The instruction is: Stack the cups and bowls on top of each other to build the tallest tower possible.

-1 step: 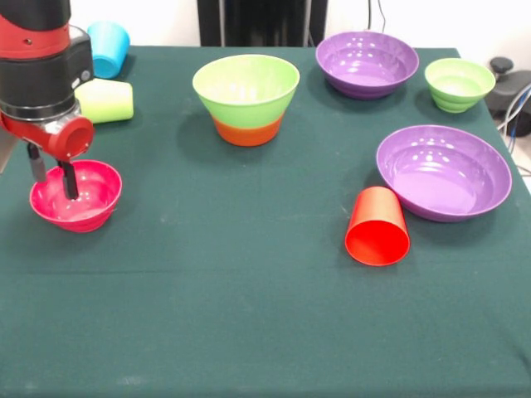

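Note:
My gripper (52,184) hangs at the table's left over the pink bowl (90,203). It is open, with one finger (68,181) inside the bowl and the other outside its rim. The tower (246,87), a large lime green bowl nested in an orange bowl (247,133), stands at the middle back. One purple bowl (367,62) sits at the back and another (444,170) at the right. A small green bowl (459,83) is at the back right. The red cup (377,228) lies on its side beside the right purple bowl. Behind the arm are the lime green cup (108,101), on its side, and the blue cup (108,46).
The table wears a dark green cloth (249,315). The right purple bowl reaches close to the table's right edge. A black device with cables (508,87) sits just off the back right corner.

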`<move>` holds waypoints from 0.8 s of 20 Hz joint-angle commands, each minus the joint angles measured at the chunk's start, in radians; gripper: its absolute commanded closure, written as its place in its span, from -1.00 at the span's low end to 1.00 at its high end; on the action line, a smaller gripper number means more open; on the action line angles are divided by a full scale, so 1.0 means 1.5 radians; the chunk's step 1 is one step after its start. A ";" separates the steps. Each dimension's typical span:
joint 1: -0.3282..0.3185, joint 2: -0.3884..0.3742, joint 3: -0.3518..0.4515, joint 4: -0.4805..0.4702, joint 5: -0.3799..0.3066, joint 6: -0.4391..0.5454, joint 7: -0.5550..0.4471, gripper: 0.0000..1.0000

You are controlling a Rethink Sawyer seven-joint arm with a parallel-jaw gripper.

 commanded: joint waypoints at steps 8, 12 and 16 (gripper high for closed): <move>-0.007 0.073 0.053 -0.010 -0.026 0.003 -0.117 -1.00; -0.007 0.071 0.053 -0.011 -0.026 0.004 -0.117 -1.00; -0.008 0.069 0.052 -0.004 -0.025 0.002 -0.115 -1.00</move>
